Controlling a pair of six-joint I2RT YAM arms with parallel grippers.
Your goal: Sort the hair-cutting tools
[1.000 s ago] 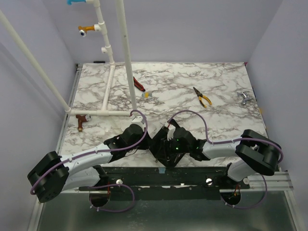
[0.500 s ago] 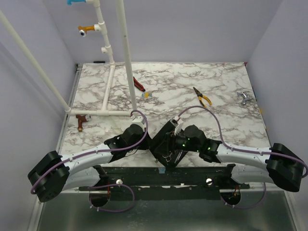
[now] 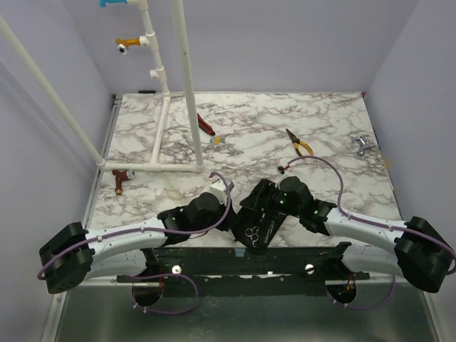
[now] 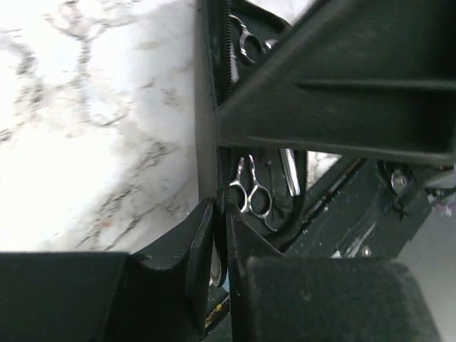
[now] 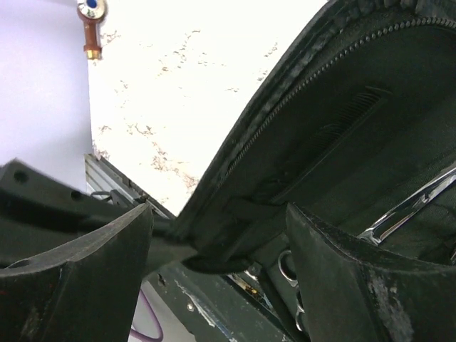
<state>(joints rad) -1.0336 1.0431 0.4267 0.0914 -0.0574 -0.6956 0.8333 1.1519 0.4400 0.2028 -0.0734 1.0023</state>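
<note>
A black zip case (image 3: pixel 258 226) lies open at the table's near edge. Silver scissors (image 3: pixel 251 233) lie inside it. The left wrist view shows one pair's finger rings (image 4: pixel 251 199) and a second pair (image 4: pixel 246 40) further in. My left gripper (image 4: pixel 219 239) is shut on the case's zipped edge (image 4: pixel 214 107). My right gripper (image 5: pixel 221 267) is open, its fingers either side of the raised lid edge (image 5: pixel 285 142). A ridged black strip like a comb (image 5: pixel 345 117) lies against the lid's inner side. Scissor blades (image 5: pixel 406 210) show below it.
Yellow-handled pliers (image 3: pixel 300 144) lie at the back right and a red-and-black-handled tool (image 3: pixel 206 125) at the back middle. A white pipe frame (image 3: pixel 187 85) stands at the left. A silver tap (image 3: pixel 362 146) is at the right edge and a brown fitting (image 3: pixel 119 179) at the left.
Both grippers and the case have shifted to the right. The right arm has stretched out and the case now gapes open, showing scissors inside.
</note>
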